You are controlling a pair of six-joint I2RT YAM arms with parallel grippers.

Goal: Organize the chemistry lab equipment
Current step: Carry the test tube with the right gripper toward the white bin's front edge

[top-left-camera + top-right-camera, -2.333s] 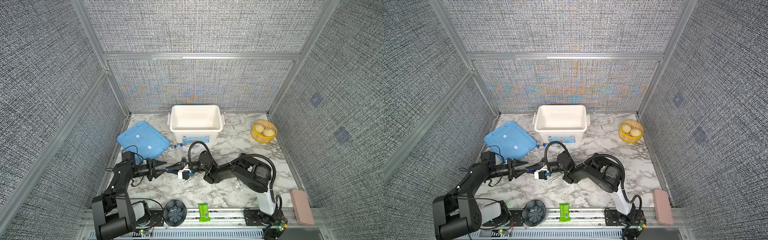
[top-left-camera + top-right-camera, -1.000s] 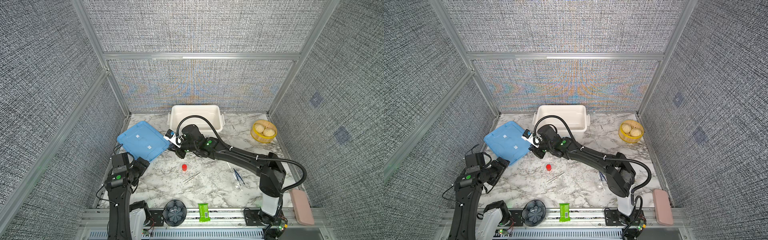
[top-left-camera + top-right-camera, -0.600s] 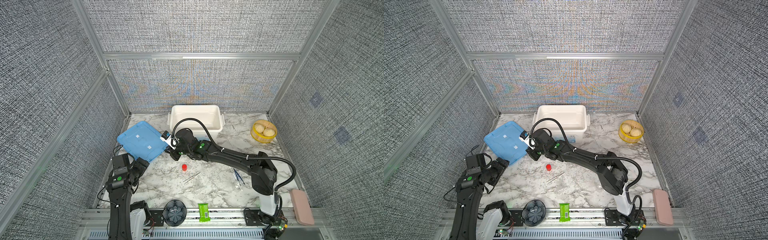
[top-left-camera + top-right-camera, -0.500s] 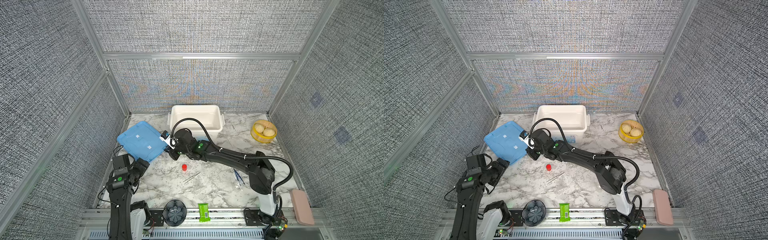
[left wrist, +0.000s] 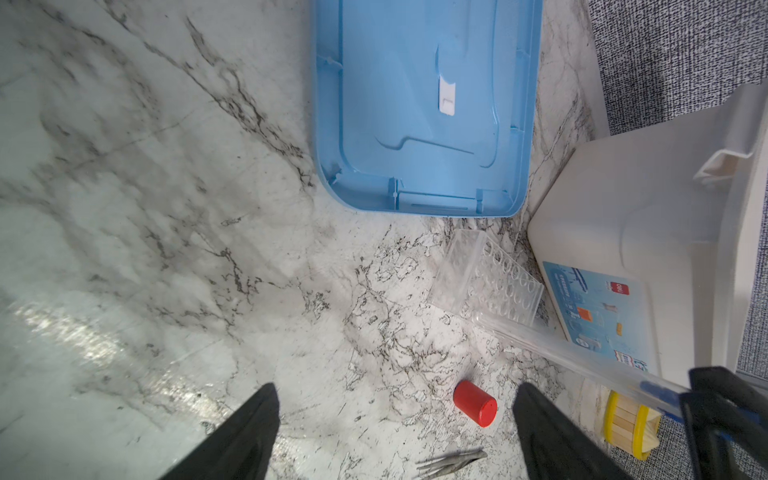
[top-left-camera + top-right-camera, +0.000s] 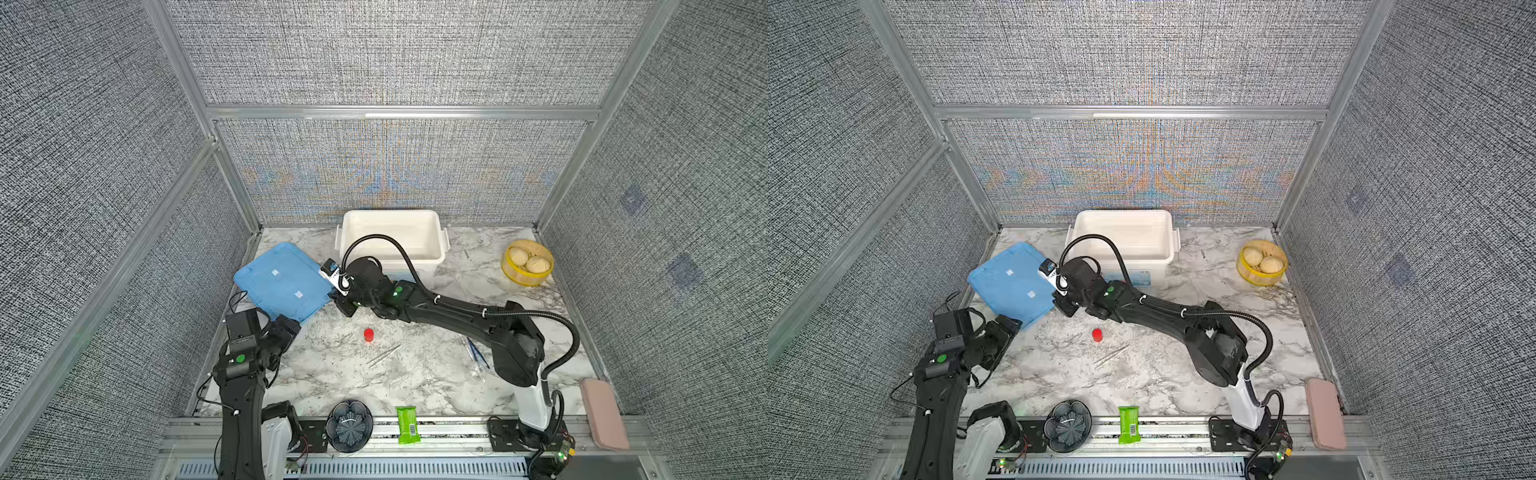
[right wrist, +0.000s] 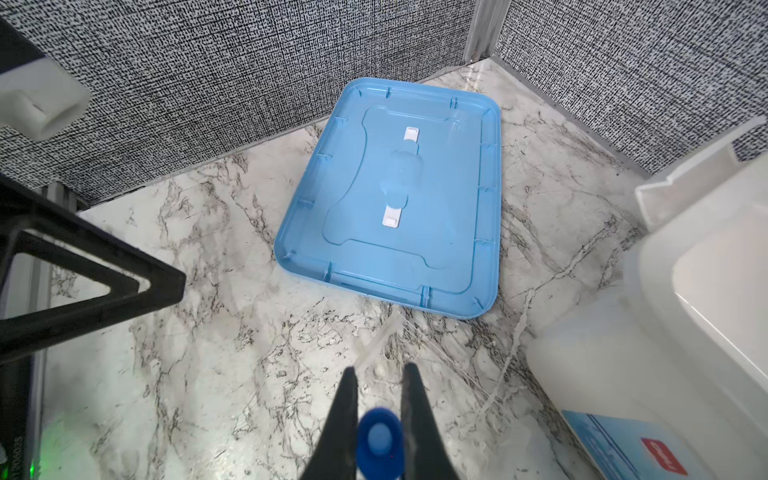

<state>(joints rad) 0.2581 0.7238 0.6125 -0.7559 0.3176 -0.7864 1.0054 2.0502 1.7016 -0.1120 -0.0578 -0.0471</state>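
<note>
1. The right gripper (image 7: pixel 380 370) is clamping a blue-capped tube (image 7: pixel 380 440) by its cap end. That is leaving the clear length pointing ahead of the jaws, with its tip at the edge of a clear rack (image 5: pixel 486 282), probably for slotting in.
2. The rack is sitting just ahead of that gripper, between a blue lid (image 7: pixel 399 199) and a white bin (image 5: pixel 623 208).
3. The left gripper (image 5: pixel 397 390) is hanging wide open and empty, well back, seemingly leaving room.
4. A red vial (image 5: pixel 476 403) and silver tweezers (image 5: pixel 451 459) are lying loose ahead of its jaws, not yet sorted.
</note>
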